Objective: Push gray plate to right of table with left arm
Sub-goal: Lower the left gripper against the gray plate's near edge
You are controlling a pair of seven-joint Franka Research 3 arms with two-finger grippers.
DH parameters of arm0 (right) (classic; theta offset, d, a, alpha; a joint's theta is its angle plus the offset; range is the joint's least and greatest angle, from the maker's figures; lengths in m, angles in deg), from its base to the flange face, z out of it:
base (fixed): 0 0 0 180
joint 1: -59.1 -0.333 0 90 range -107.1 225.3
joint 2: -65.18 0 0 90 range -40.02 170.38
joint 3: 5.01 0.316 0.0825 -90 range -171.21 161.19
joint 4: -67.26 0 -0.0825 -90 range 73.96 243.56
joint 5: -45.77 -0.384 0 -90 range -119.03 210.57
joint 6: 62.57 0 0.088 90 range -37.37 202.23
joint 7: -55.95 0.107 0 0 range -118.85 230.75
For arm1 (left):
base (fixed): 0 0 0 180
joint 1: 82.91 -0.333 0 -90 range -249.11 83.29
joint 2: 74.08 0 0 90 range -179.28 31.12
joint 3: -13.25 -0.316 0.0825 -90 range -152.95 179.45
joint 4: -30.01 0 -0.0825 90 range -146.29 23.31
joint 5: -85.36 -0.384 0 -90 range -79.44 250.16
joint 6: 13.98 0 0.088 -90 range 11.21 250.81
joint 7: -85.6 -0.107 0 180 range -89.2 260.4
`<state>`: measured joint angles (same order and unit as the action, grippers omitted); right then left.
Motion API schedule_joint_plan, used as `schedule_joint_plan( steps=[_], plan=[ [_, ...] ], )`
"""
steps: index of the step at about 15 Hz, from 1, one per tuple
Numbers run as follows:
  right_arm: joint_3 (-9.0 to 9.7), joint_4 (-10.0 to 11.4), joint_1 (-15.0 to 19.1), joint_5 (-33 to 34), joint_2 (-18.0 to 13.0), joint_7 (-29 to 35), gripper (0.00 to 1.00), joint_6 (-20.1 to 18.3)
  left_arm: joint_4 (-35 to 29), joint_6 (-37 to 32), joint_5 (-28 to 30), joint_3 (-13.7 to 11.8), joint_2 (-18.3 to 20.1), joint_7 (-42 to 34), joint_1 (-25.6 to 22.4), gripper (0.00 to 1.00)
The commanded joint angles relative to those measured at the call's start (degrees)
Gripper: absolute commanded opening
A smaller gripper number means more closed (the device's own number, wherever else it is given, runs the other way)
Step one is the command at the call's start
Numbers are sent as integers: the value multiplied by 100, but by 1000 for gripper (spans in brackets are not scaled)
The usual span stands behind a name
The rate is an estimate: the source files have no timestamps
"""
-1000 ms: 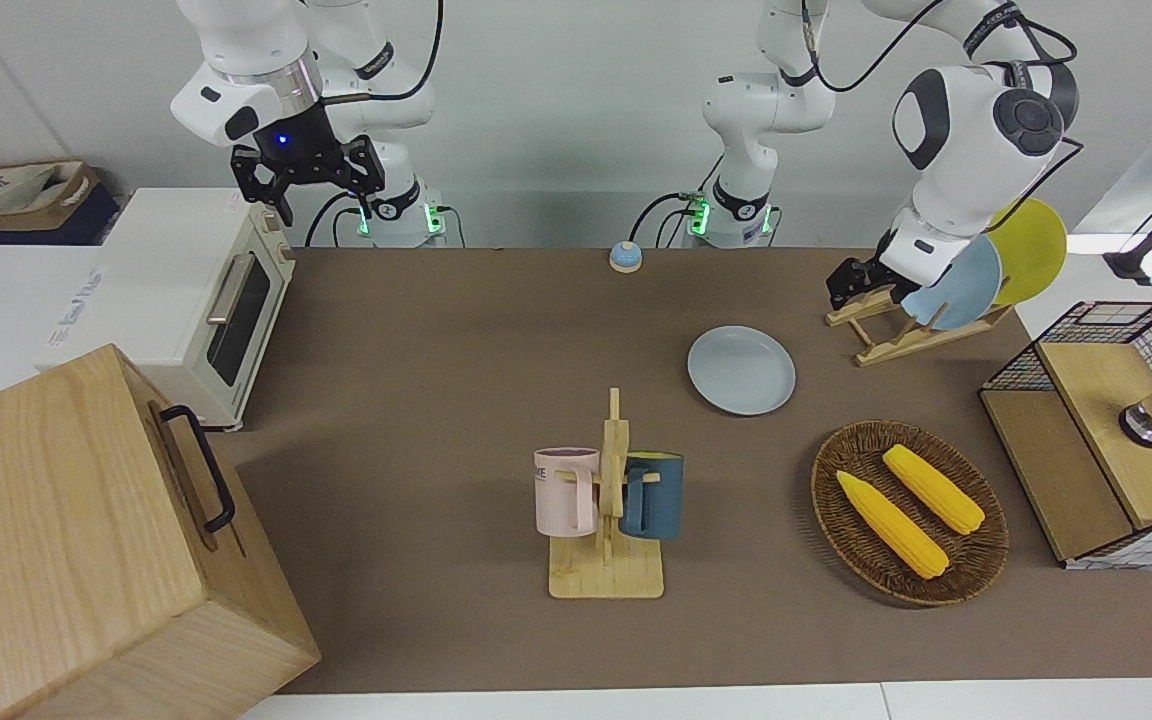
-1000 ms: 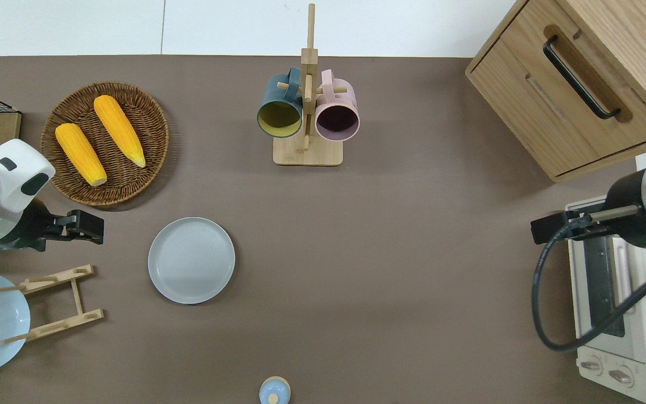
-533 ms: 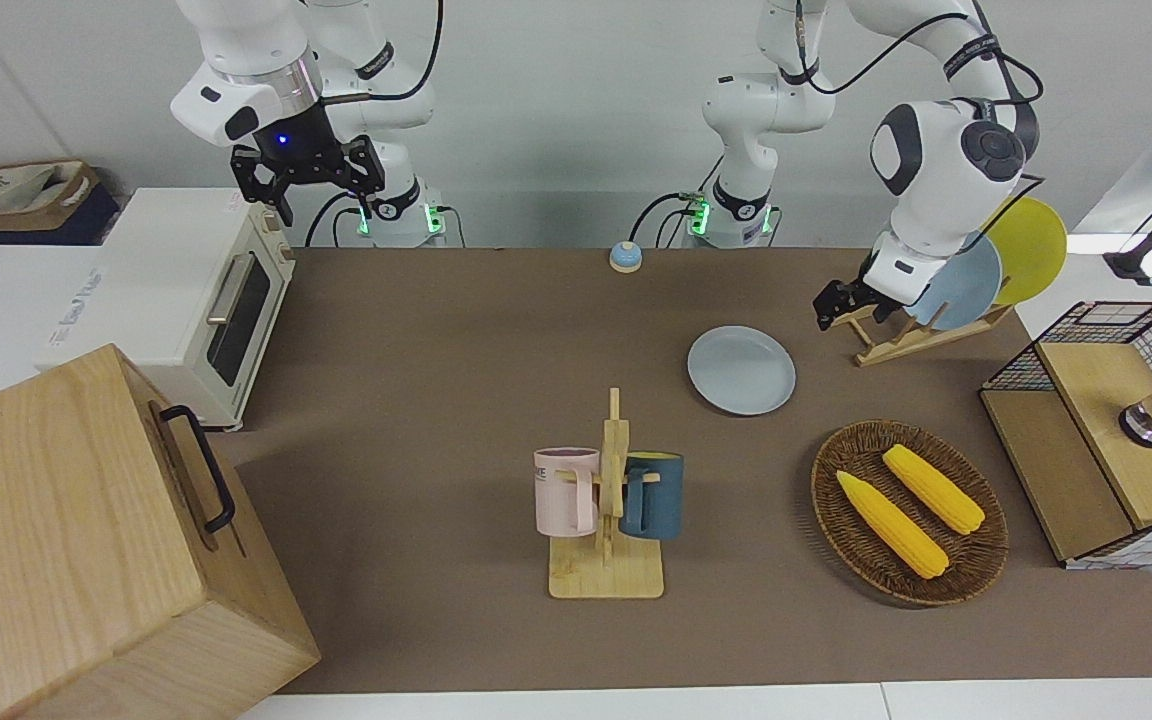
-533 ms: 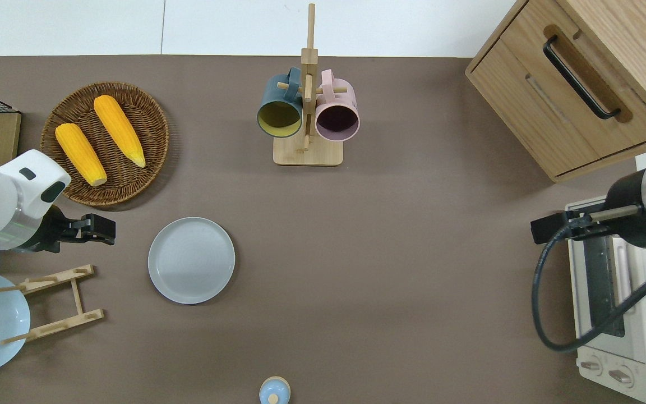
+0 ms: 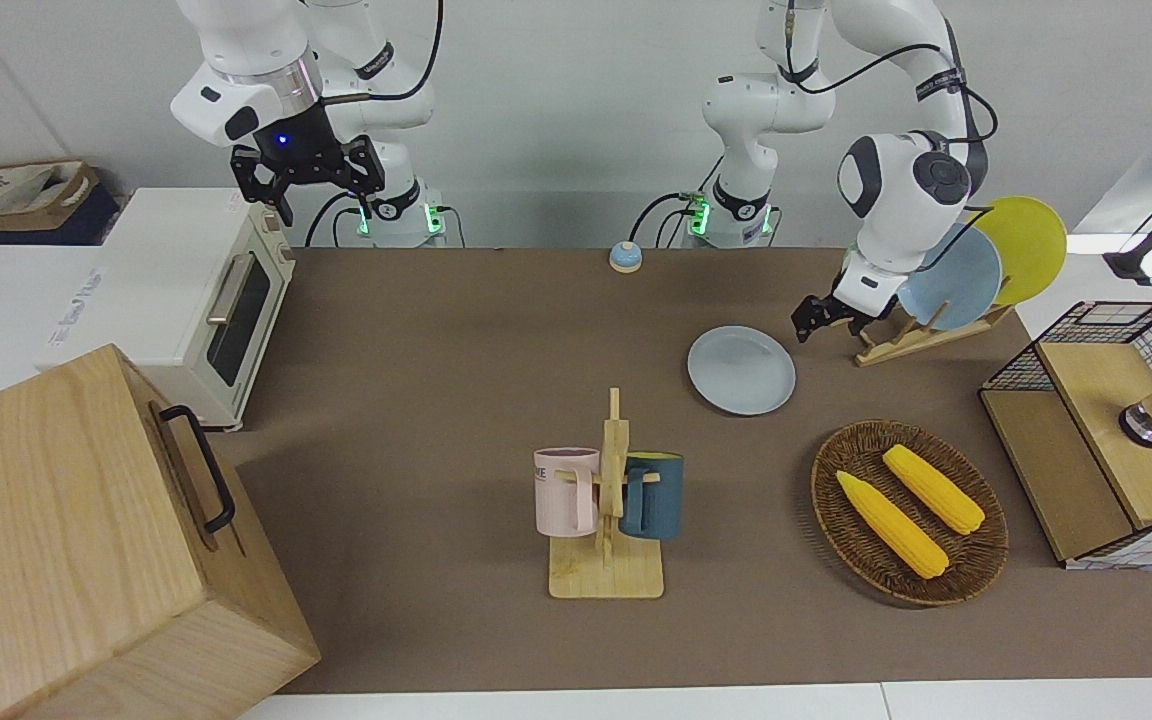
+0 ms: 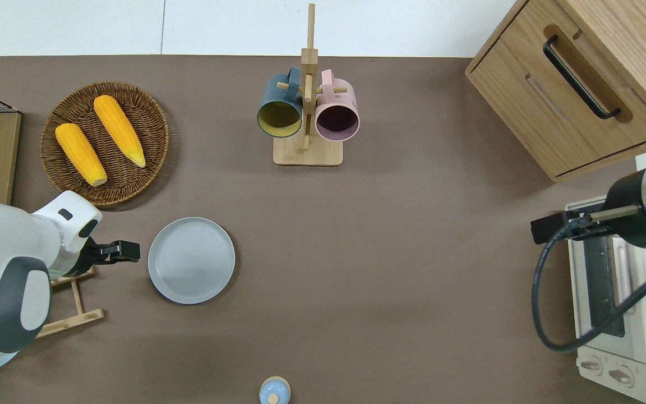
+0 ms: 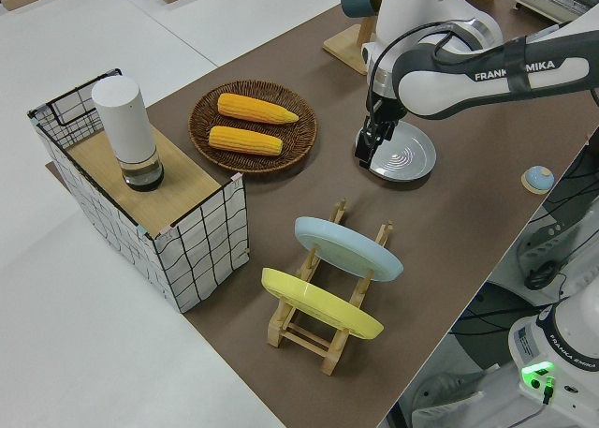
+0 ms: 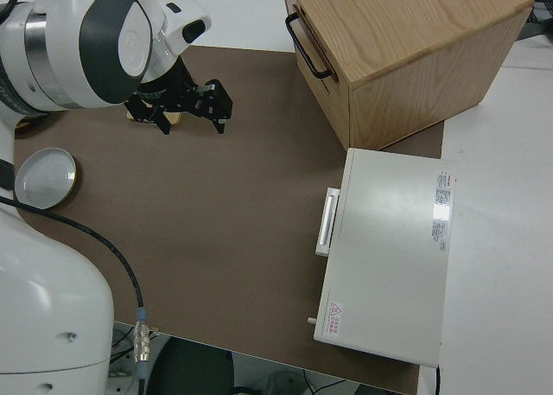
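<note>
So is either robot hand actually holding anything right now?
No. The left hand sits just beside the gray plate, gripping nothing. The right arm is parked, its hand open and empty.

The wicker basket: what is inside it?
Two yellow corn cobs lie side by side in the basket. The weave under them is covered; nothing else shows inside.

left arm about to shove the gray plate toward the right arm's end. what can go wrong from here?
1. The left gripper sits beside the gray plate, at its rim toward the left arm's end. If the tip rides too high, it may slip over the low rim instead of pushing.
2. An off-centre contact could spin the plate or send it toward the mug rack.
3. The arm's wrist is close to the wooden plate rack; it may clip it.
</note>
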<state>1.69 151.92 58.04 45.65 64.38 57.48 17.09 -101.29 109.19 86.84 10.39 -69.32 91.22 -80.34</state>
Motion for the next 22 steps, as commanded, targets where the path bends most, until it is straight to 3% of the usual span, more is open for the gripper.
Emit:
schedule_joint_plan(
  steps=[1, 5, 17, 18, 19, 22],
  plan=[
    [77, -46, 115, -59, -17, 5, 983, -91, -659, 707, 63, 14, 263, 141, 33, 998],
    [86, -46, 115, -59, -17, 5, 983, -83, -1142, 1541, 98, 31, 166, 203, 42, 998],
    [86, -46, 115, -59, -17, 14, 983, -83, -1275, 2228, 142, 49, -291, 598, 332, 989],
    [86, -46, 115, -59, -17, 5, 983, -83, -1275, 2255, 142, 49, -309, 659, 341, 950],
    [86, -46, 115, -59, -17, 14, 983, -83, -1266, 2264, 142, 49, -309, 669, 341, 848],
    [86, -46, 115, -59, -17, 14, 983, -83, -1266, 2255, 142, 49, -309, 677, 341, 463]
  ],
)
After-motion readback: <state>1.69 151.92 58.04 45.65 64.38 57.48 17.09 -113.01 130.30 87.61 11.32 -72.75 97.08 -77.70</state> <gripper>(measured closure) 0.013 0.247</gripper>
